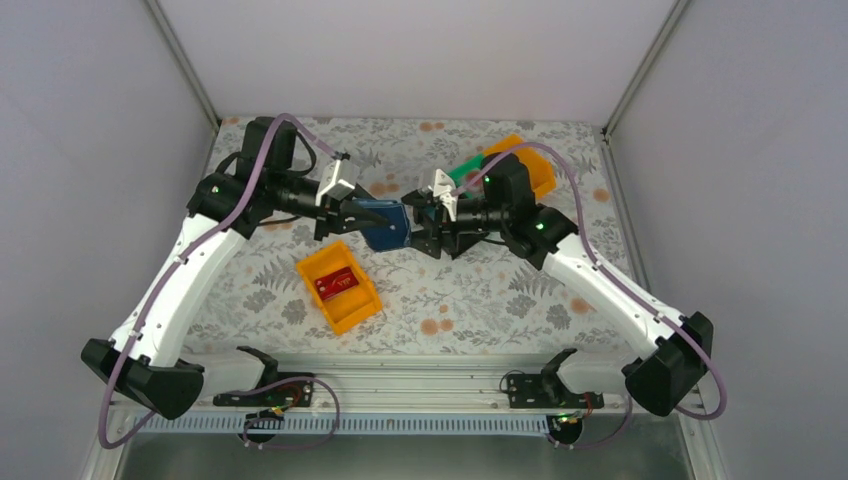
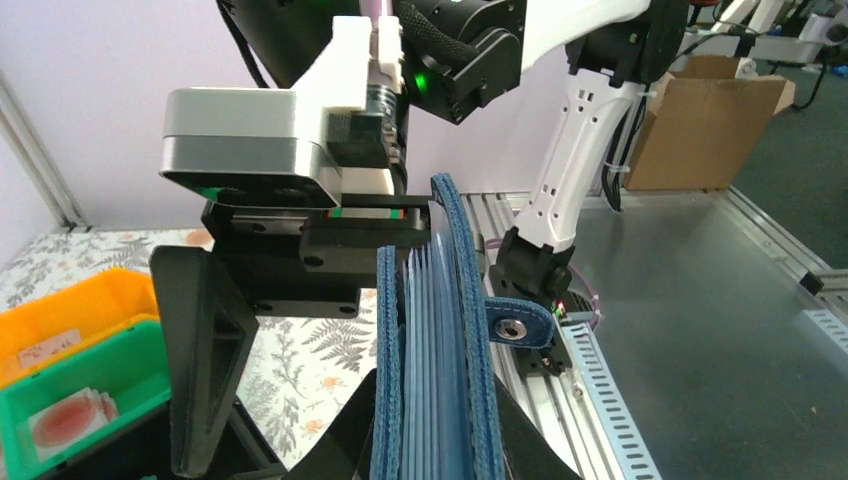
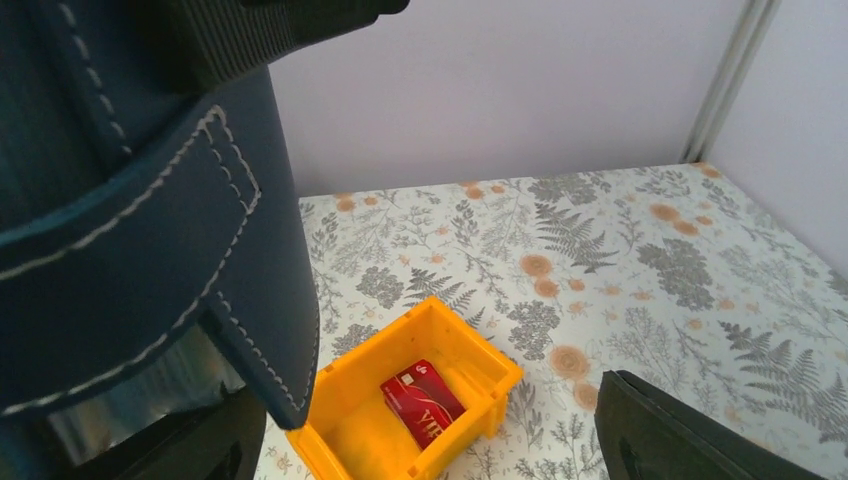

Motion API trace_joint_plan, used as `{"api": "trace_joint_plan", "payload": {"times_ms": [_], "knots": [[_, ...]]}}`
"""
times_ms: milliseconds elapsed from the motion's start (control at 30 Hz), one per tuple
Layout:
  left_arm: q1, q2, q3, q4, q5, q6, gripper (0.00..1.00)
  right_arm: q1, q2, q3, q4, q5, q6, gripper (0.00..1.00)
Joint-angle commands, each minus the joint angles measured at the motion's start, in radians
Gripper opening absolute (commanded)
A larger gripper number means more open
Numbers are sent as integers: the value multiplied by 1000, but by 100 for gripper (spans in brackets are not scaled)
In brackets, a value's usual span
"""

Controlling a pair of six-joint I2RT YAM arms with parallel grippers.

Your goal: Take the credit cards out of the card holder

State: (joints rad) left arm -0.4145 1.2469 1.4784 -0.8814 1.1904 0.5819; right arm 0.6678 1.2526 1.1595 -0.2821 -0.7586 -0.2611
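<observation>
In the orange bin (image 3: pixel 465 430), left of the table's (image 1: pixel 470 300) centre and toward its near edge, one red card (image 3: pixel 425 402) is already lying. Beyond it, the left gripper (image 1: pixel 357 215) is clamped on the left end of the wallet (image 1: pixel 385 225), which is held in the air above the middle of the table, nearer the far edge. From the left wrist the wallet is seen on edge and parted, with its pale sleeves (image 2: pixel 435 340) fanned between the covers and the snap tab (image 2: pixel 515 330) hanging loose to the right. Whether cards remain in the sleeves cannot be told, since only the sleeve edges are shown. At the wallet's right end the right gripper (image 1: pixel 420 224) is set close, its jaws wide and nothing held in them. Several failures can be foreseen. A cover or a bundle of sleeves might be pinched instead of a single card, the sleeves being packed tightly together. If a sleeve were pulled, the wallet could be dragged out of the left grip, as it is held at one end only. The loose tab could be caught by a closing finger. A thin card, if nipped only at its edge, might be dropped onto the table short of the bin.
</observation>
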Motion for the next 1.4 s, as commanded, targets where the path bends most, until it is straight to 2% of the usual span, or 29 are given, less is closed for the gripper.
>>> {"api": "trace_joint_plan", "payload": {"times_ms": [0, 100, 300, 400, 433, 500, 600, 667, 700, 733, 800, 833, 967, 1033, 1200, 1367], "knots": [[-9, 5, -26, 86, -2, -34, 3, 49, 31, 74, -15, -87, -28, 79], [-16, 7, -38, 88, -16, -40, 3, 53, 25, 79, -3, -143, -22, 55], [-17, 5, -44, 89, -29, -46, 3, 53, -22, 72, 20, -163, -24, 25], [-16, 1, -47, 90, -35, -54, 3, 53, -41, 65, 15, -138, -19, 6], [-16, 1, -49, 91, -36, -57, 3, 53, -47, 61, 16, -122, -14, 4], [-17, -1, -55, 101, -38, -74, 3, 53, -53, 51, 20, -102, -1, 4], [-17, -5, -69, 129, -47, -121, 9, 53, -56, 38, 31, -76, 23, 4], [-16, -9, -83, 157, -49, -163, 8, 53, -55, 31, 33, -65, 29, 4], [-16, -10, -89, 168, -49, -183, 5, 53, -56, 30, 24, -61, 24, 4], [-16, -11, -91, 174, -51, -196, 3, 53, -56, 31, 7, -56, 15, 7], [-12, -14, -85, 158, -50, -177, 2, 52, -57, 50, -80, -77, -50, 21], [-11, -14, -75, 128, -50, -134, 2, 52, -61, 60, -122, -84, -82, 25], [-9, -26, -55, 0, -81, 70, 2, 47, -139, 29, -95, -53, -100, 28], [-9, -30, -61, -1, -85, 74, 2, 47, -154, 24, -81, -59, -103, 32], [-14, -35, -76, 27, -84, 47, 2, 49, -101, 73, -93, -92, -66, 48], [-18, -35, -81, 32, -79, 50, 2, 51, -68, 85, -63, -40, -30, 47]]}}
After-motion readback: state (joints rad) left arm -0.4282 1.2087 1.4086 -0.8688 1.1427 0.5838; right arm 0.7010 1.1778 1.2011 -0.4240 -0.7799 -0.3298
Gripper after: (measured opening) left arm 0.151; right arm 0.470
